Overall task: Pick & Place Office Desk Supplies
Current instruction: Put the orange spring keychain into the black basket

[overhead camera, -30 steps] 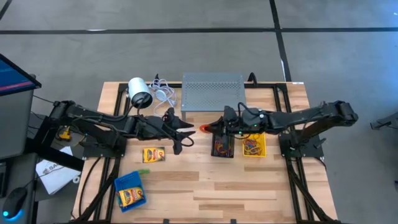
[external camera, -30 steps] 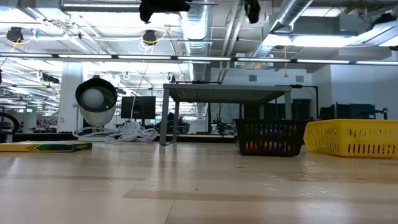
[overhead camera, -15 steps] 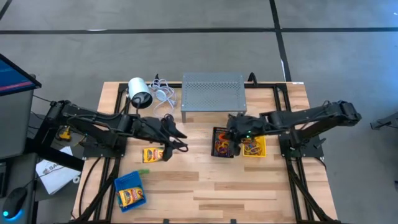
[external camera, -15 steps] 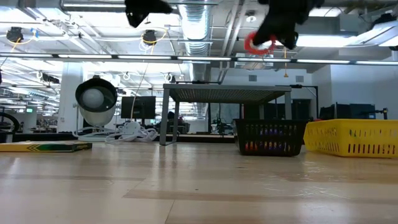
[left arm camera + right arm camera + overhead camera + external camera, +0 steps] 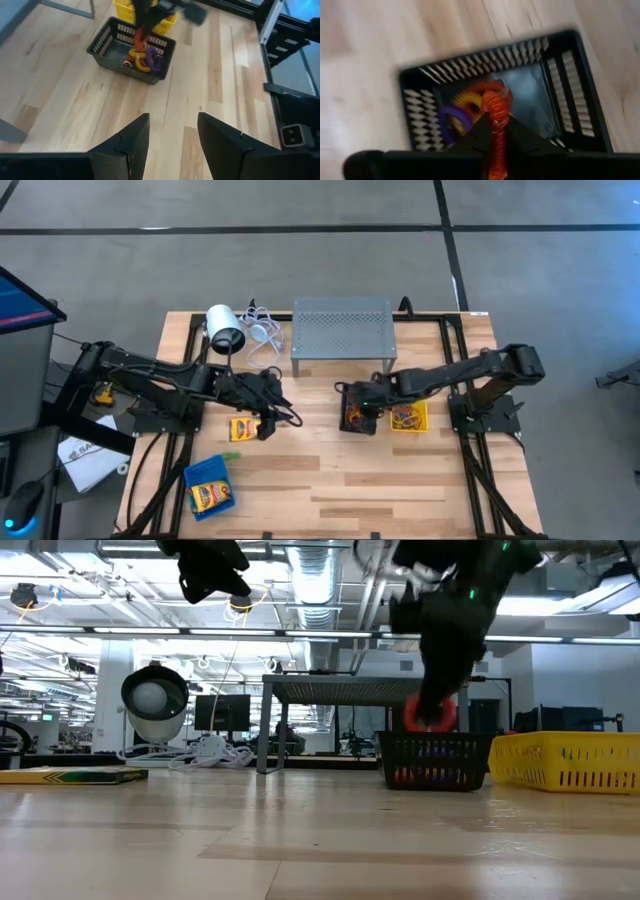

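Observation:
My right gripper [image 5: 363, 404] is over the black bin [image 5: 357, 420] and shut on a red coiled rubber-band loop [image 5: 495, 117]. In the low view the red loop [image 5: 431, 712] hangs just above the black bin [image 5: 436, 762]. Orange, yellow and purple loops [image 5: 145, 57] lie in that bin. My left gripper [image 5: 173, 134] is open with nothing between its fingers. It hovers beside a yellow crayon box [image 5: 244, 429] that lies flat on the table. A second crayon box lies in the blue bin [image 5: 210, 487]. My right gripper pinches the red loop between its two fingers at the loop's upper part [image 5: 494, 134]. The fingers come from above, slanting steeply down. The loop hangs below the fingertips, its lower end [image 5: 428, 720] at the height of the black bin's rim. Whether it touches the loops inside, I cannot tell.
The yellow bin [image 5: 409, 417] with more loops stands right of the black bin. At the far edge are the grey perforated stand [image 5: 342, 327] and the white cylinder [image 5: 225, 331] with its cable. Bare wood lies at the near middle and right.
My right gripper has come down from high above the table to just over the black bin and tipped steeply downward, carrying the red loop with it. My left gripper has drifted toward the table's near edge and the crayon box, tipping downward.

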Tool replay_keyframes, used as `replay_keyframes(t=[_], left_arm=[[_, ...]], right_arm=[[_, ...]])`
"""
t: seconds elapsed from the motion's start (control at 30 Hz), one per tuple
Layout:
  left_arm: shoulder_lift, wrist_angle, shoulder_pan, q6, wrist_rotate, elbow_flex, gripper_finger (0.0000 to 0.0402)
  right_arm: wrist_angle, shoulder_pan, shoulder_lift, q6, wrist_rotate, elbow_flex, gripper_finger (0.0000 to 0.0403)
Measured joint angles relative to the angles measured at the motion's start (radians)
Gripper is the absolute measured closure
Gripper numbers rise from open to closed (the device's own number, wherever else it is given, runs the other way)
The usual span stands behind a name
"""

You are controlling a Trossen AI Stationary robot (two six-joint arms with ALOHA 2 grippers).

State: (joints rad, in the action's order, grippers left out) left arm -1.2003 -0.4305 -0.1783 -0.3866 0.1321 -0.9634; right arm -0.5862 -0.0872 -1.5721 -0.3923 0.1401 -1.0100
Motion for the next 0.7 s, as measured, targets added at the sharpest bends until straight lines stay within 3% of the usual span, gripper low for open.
replay_keyframes(t=[0.3,0.57,0.7], left_arm=[[0.000,0.001,0.000,0.004,-0.008,0.000,0.0238],[0.000,-0.003,0.000,0.007,-0.008,0.000,0.0238],[0.002,-0.022,0.000,0.007,-0.050,0.000,0.0238]], right_arm=[[-0.094,0.049,-0.103,0.018,-0.026,0.001,0.0290],[-0.057,0.056,-0.071,0.044,-0.074,0.000,0.0179],[-0.054,0.056,-0.038,0.030,-0.080,0.000,0.0149]])
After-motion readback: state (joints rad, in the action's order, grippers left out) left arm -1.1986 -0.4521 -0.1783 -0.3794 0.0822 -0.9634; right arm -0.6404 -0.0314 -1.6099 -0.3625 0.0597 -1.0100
